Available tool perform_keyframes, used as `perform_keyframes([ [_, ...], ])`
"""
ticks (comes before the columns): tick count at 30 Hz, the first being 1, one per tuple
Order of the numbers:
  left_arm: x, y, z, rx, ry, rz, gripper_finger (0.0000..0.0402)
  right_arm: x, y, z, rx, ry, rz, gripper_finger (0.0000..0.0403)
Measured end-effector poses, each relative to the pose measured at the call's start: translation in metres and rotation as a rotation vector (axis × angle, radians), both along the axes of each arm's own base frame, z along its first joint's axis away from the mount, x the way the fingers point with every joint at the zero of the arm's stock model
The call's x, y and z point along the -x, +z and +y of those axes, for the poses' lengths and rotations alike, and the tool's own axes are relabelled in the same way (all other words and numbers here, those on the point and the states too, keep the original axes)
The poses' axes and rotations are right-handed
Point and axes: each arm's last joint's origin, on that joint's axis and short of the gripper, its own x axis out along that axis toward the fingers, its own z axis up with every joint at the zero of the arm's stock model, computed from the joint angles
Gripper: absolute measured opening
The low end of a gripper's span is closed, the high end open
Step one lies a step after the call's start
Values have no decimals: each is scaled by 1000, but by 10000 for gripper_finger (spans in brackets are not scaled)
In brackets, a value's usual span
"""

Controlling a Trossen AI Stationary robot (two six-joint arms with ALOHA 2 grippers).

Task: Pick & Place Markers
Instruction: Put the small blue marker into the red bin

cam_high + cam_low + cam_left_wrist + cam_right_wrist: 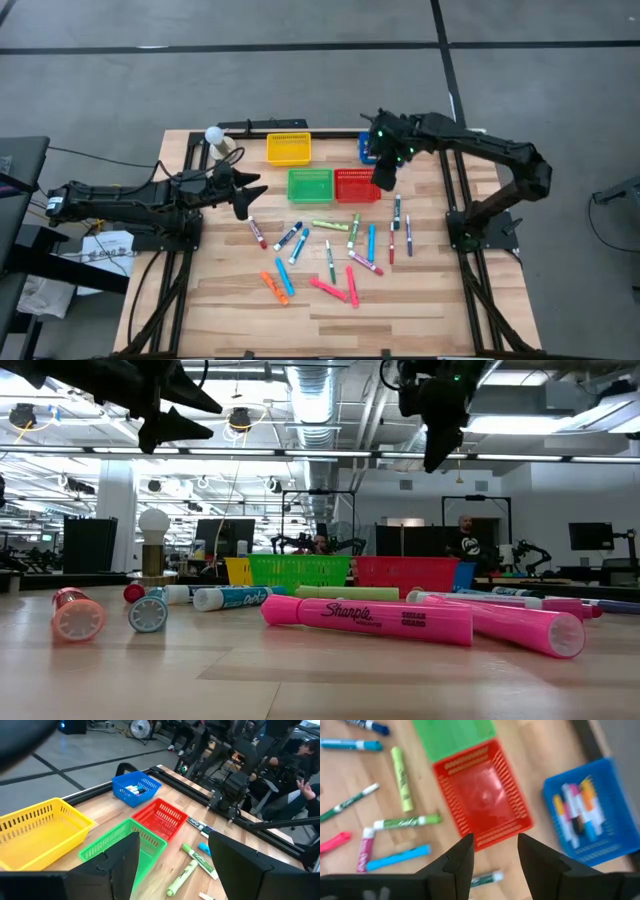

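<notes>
From above, the right end effector hovers over the red basket, fingers apart and empty; the left end effector waits, spread wide, beside the green basket, while markers lie scattered on the bench. At bench level, both hang high above a pink marker. The left wrist view shows the blue basket already holding markers. The right wrist view looks into the empty red basket: a careless descent could strike its rim and shove it.
</notes>
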Motion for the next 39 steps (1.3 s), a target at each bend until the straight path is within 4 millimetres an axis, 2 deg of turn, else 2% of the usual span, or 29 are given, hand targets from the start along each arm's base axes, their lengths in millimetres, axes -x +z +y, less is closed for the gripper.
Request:
perform_keyframes([
  [8, 0, 0, 0, 1, -12, 1, 236, 14, -36, 41, -85, -52, 49, 137],
  [14, 0, 0, 0, -19, -17, 10, 236, 22, -53, 68, -149, -146, 97, 137],
  [22, 0, 0, 0, -25, -19, 13, 236, 21, -58, 93, -224, -317, 129, 139],
  [27, 0, -11, 0, -20, -19, 43, 236, 21, -59, 105, -253, -400, 148, 143],
  [34, 1, -27, -1, 16, -21, 69, 236, 30, -60, 115, -205, -528, 214, 161],
  [39, 1, -26, -1, 11, -31, 57, 236, 33, -61, 118, -180, -567, 235, 184],
])
